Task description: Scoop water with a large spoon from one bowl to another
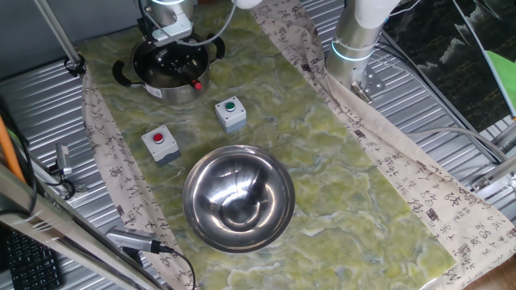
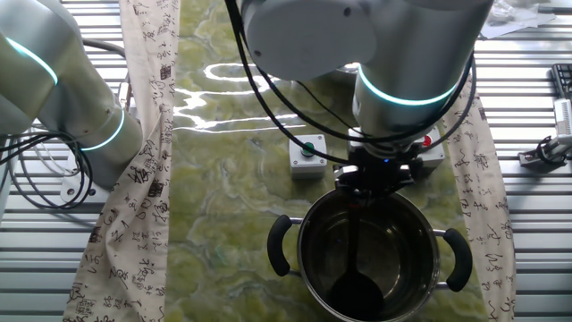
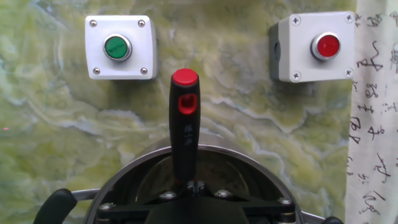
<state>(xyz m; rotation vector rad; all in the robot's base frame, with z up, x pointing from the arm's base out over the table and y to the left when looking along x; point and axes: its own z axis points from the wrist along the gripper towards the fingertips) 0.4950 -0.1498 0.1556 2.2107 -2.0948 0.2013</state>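
The gripper [image 2: 380, 172] is hanging right over the pot [image 2: 371, 259], clamping the spoon [image 3: 185, 124] by its black handle; the jaws are closing narrowly on it, as the hand view is showing the handle running straight up from between the fingers to its red tip. In the other fixed view the shaft is reaching down inside the pot and the dark ladle head is sitting low against the near side of the floor, so the step in hand is looking like the dip itself. Water is not showing plainly in any view, only faint glints on steel, so how full the pot is cannot be told.

To do this well, the arm is needing to keep the spoon head level once it is filling, lift straight up until it is clearing the rim, and avoid brushing the pot wall or either black loop handle [image 2: 280, 244], since a knock would be spilling the load. Slow, even travel is mattering more than speed.

The big bowl [image 1: 239, 198] is standing well apart from the gripper, toward the near end of the green mat [image 1: 339, 161] in one fixed view, with the green button box [image 1: 230, 112] and the red button box [image 1: 160, 143] lying between pot and bowl, so the carry path is passing over or beside them
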